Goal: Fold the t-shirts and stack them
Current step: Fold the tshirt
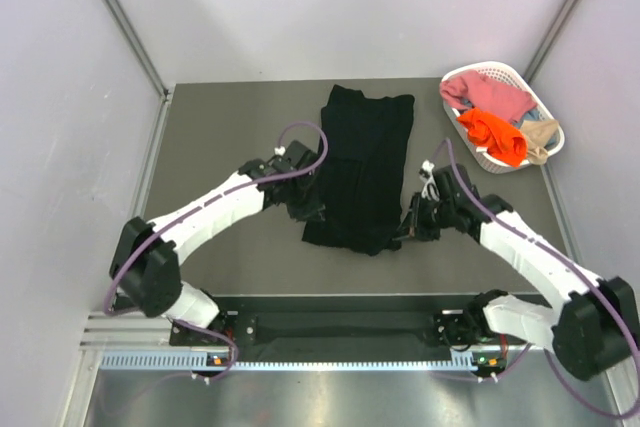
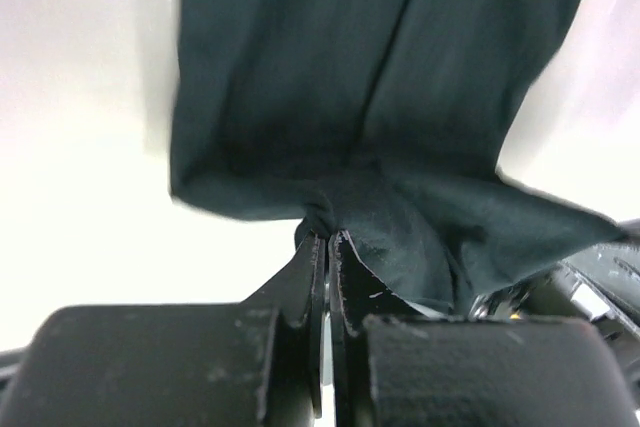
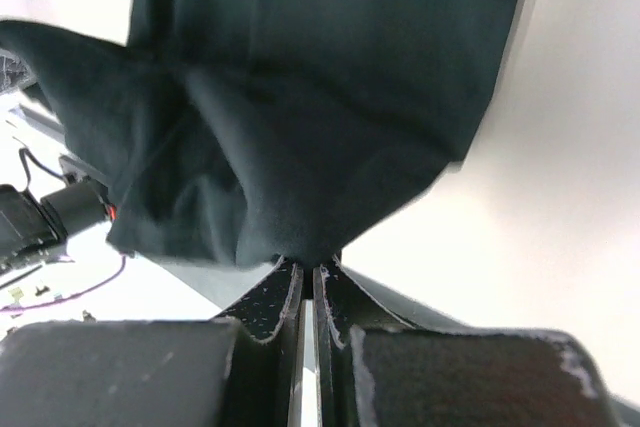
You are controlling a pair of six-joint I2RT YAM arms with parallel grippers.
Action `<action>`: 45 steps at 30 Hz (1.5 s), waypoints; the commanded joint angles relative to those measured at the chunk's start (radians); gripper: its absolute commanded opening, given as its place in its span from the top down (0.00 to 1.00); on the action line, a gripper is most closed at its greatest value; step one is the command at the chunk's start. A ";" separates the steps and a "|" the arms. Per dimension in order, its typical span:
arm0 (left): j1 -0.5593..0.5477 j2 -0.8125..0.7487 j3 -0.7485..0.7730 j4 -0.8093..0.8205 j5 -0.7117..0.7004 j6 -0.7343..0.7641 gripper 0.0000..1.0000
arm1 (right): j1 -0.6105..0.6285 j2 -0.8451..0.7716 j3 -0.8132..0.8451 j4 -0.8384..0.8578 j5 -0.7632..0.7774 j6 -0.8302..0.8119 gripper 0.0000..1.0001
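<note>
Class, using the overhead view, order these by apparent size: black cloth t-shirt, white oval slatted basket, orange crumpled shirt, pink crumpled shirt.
1. black cloth t-shirt
2. white oval slatted basket
3. pink crumpled shirt and orange crumpled shirt: too alike to rank.

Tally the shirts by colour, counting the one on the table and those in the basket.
Black shirt: 1
Pink shirt: 1
Orange shirt: 1
Beige shirt: 1
Blue-grey shirt: at least 1
Total: at least 5
</note>
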 commanded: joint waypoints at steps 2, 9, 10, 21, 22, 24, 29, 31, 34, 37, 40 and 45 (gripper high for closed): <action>0.102 0.099 0.162 -0.019 0.013 0.130 1.00 | -0.092 0.142 0.176 -0.036 -0.083 -0.150 1.00; 0.226 0.322 0.384 -0.028 0.058 0.214 1.00 | -0.175 0.363 0.361 -0.056 -0.149 -0.207 1.00; 0.234 0.348 0.407 -0.028 0.082 0.220 1.00 | -0.190 0.385 0.378 -0.058 -0.159 -0.209 1.00; 0.269 0.569 0.645 -0.049 0.130 0.248 1.00 | -0.278 0.610 0.556 -0.062 -0.209 -0.238 1.00; 0.272 0.577 0.659 -0.049 0.130 0.246 1.00 | -0.287 0.624 0.567 -0.061 -0.216 -0.244 1.00; 0.278 0.598 0.671 -0.051 0.127 0.245 1.00 | -0.293 0.667 0.602 -0.061 -0.227 -0.250 1.00; 0.292 0.638 0.700 -0.046 0.135 0.236 1.00 | -0.305 0.745 0.664 -0.070 -0.239 -0.263 0.99; 0.294 0.646 0.707 -0.043 0.138 0.236 1.00 | -0.310 0.770 0.673 -0.068 -0.245 -0.261 0.99; 0.300 0.661 0.710 -0.042 0.141 0.228 1.00 | -0.310 0.799 0.687 -0.068 -0.248 -0.264 0.97; 0.304 0.672 0.714 -0.036 0.142 0.223 1.00 | -0.315 0.814 0.699 -0.062 -0.245 -0.261 0.96; 0.307 0.690 0.728 -0.032 0.145 0.223 1.00 | -0.318 0.836 0.711 -0.062 -0.245 -0.256 0.95; 0.314 0.721 0.749 -0.029 0.156 0.220 1.00 | -0.321 0.866 0.742 -0.062 -0.245 -0.252 0.94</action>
